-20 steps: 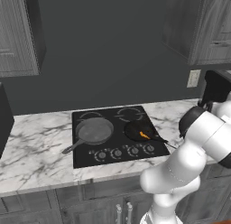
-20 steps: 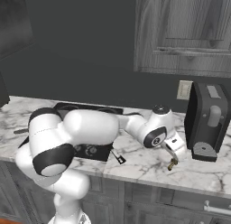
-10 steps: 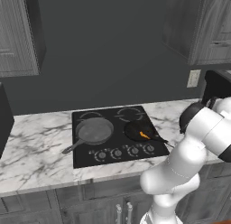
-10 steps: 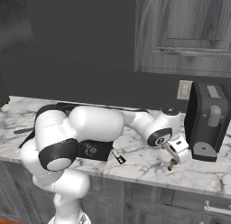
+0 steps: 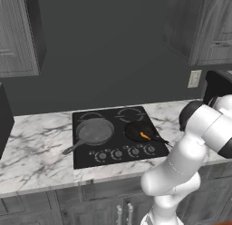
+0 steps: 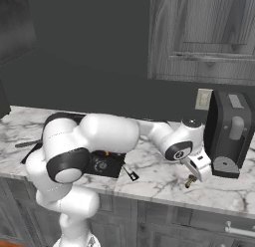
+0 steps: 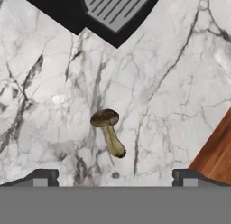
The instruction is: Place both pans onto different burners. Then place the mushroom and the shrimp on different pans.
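On the black cooktop the dull-grey skillet sits on the front-left burner. The smaller black pan sits on the front-right burner with the orange shrimp in it. The two back burners are bare rings. The mushroom lies on its side on the marble counter, right of the cooktop, near the coffee machine. My gripper hangs open well above the mushroom, its fingertips not yet down around it and nothing between them. In the right base view the gripper points down at the counter.
The coffee machine's drip tray lies just beyond the mushroom. The counter's front edge and the wooden floor are close on one side. Wall cabinets hang above. The black pan's thin handle juts over the counter.
The arm has stretched a little further right toward the coffee machine, bringing the open hand over the mushroom. The pans, the shrimp and the mushroom have not moved.
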Motion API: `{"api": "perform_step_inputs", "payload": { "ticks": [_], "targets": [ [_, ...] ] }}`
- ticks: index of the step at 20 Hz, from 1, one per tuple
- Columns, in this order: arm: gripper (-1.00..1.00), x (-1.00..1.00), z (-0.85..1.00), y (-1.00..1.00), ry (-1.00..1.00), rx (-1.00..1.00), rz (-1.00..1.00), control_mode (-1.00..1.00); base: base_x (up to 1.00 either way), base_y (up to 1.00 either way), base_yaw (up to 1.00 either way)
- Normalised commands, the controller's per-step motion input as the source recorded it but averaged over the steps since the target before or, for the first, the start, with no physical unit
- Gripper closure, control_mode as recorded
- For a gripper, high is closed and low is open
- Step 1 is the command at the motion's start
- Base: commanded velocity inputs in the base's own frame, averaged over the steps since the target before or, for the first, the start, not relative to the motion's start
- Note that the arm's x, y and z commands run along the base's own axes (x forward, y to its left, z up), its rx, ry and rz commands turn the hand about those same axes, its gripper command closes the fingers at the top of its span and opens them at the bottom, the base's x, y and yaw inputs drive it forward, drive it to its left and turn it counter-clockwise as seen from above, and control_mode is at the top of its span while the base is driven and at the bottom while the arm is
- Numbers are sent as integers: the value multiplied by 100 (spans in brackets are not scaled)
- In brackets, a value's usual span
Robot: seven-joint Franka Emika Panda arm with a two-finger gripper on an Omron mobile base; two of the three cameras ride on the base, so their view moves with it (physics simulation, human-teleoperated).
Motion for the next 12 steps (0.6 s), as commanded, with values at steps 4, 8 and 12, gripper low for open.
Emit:
{"api": "perform_step_inputs", "payload": {
  "ticks": [4,8,12],
  "targets": [
    [-100,5,-16,0,0,0,0,-100,0,0,0],
    [-100,4,-21,0,0,0,0,-100,0,0,0],
    [-100,0,-23,0,0,0,0,-100,0,0,0]
  ]
}}
